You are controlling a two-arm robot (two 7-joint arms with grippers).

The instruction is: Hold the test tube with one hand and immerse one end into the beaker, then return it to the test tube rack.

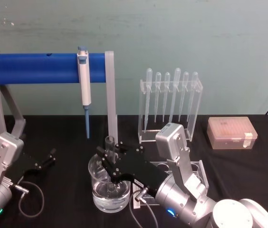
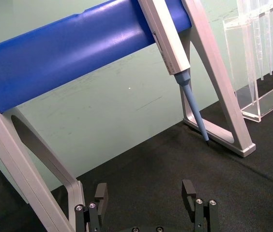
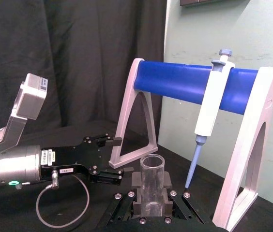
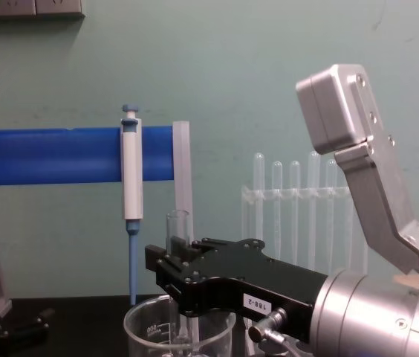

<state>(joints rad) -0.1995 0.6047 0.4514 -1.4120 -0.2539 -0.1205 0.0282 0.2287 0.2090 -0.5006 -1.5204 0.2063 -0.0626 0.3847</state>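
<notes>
Glass meets glass: the robot's right end effector (image 1: 109, 165) is clenched on the test tube (image 1: 110, 144), holding it upright in the beaker (image 1: 106, 197). The tube's closed lower end reaches down inside the glass wall, and its open rim stands clear above the black fingers. The beaker sits on the dark surface (image 1: 67, 135) in front of the blue pipettor stand (image 1: 48, 67). The left end effector (image 1: 46, 159) rests parked at the left of the surface, jaws spread and empty. The tube looks light, rigid, slick and breakable. Such thin glass calls for a modest squeeze on its upper body, below the rim, and should be kept vertical so it neither slides nor knocks the beaker's lip. A clear rack (image 1: 198, 167), partly hidden behind the right arm, likely awaits the tube's return.
</notes>
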